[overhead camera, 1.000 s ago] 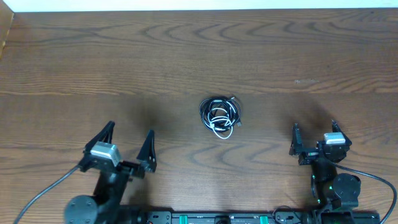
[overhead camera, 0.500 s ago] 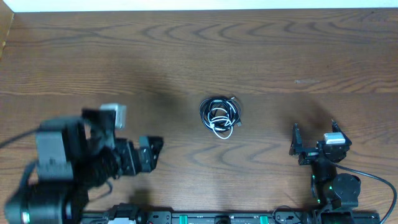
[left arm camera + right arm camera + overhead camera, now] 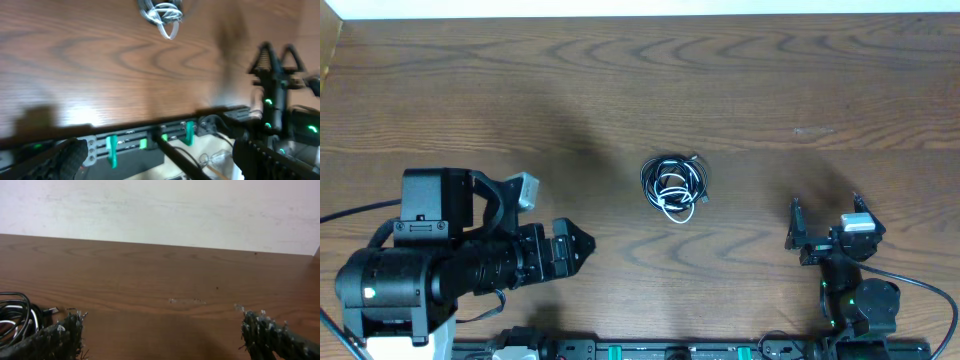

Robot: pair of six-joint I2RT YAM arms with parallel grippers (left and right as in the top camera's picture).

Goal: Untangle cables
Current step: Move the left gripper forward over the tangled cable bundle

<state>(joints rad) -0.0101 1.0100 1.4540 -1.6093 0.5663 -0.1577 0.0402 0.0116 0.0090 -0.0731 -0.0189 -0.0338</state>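
The cables (image 3: 673, 187) lie in one small tangled coil of black cords with a white cord looped through it, at the middle of the wooden table (image 3: 620, 90). The coil also shows at the top of the left wrist view (image 3: 162, 11) and at the left edge of the right wrist view (image 3: 15, 317). My left gripper (image 3: 570, 248) is raised and turned sideways, pointing right, left of and nearer than the coil. Its fingers (image 3: 167, 162) are spread and empty. My right gripper (image 3: 825, 225) sits low at the front right, open and empty (image 3: 165, 337), well apart from the coil.
The left arm's bulky body (image 3: 430, 260) hangs over the front left of the table. The right arm's base (image 3: 860, 300) stands at the front right and shows in the left wrist view (image 3: 275, 75). A rail with green clips (image 3: 145, 142) runs along the front edge.
My left arm has swung round, so its gripper now points right along the table's front. The right arm and the cables have not moved.
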